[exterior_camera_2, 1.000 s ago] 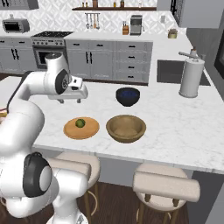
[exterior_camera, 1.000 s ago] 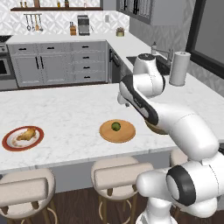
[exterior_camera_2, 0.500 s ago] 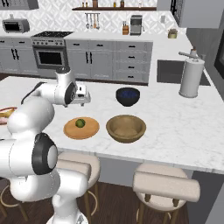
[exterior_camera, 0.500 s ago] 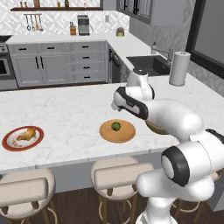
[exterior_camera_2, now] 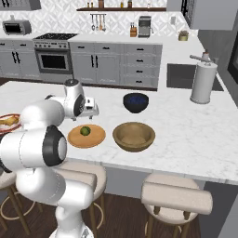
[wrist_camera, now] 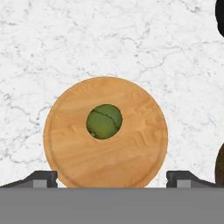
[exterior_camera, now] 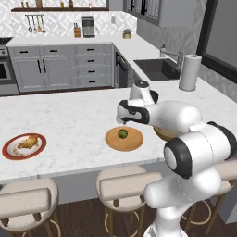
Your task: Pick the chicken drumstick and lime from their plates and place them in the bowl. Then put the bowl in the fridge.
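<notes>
The lime (wrist_camera: 104,121) rests centred on the wooden plate (wrist_camera: 131,157); judged light, firm, prone to rolling; grasp across its widest girth; gripper (wrist_camera: 111,178) spread wide, empty.

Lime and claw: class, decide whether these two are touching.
Apart. In the hand view the lime sits mid wooden plate, while the claw fingertips stand wide open at the plate's edges.

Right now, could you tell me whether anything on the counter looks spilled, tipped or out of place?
Nothing stands out. The lime sits on the wooden plate, the chicken drumstick on the red-rimmed plate, and the wooden bowl stands upright.
</notes>
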Robot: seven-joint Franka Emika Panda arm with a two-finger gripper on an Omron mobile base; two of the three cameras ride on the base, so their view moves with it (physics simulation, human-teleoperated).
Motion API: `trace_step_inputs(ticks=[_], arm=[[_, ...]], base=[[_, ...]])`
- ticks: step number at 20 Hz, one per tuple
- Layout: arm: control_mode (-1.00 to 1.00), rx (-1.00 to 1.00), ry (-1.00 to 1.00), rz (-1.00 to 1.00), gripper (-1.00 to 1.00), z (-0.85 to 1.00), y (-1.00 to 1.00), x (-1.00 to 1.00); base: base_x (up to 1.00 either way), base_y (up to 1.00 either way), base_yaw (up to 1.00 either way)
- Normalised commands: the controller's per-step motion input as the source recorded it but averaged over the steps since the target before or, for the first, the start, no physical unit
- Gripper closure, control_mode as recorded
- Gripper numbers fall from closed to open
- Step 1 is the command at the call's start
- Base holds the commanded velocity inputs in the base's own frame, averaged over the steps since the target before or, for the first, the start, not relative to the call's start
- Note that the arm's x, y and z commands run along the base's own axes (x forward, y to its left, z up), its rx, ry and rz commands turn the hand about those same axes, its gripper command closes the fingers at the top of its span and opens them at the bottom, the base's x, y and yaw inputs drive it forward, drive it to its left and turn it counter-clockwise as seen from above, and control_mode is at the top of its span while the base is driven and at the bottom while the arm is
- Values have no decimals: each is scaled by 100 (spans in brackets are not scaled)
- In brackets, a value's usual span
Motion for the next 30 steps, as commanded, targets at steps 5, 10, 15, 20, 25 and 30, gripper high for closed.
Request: trace_step_inputs(ticks=[5, 10, 15, 20, 25, 30], arm=[[-100, 0, 14, 0, -100, -22, 4, 0], [-100, 0, 6, 0, -100, -33, 22, 11], [-100, 0, 2, 0, -100, -28, 11, 20], [-100, 0, 10, 0, -100, -21, 0, 36], [-100, 0, 1, 0, -100, -13, 0, 25], [-100, 0, 0, 0, -100, -28, 0, 25]], base=[[0, 0, 0], [0, 0, 0], [0, 0, 0], [0, 0, 0], [0, 0, 0], [0, 0, 0]])
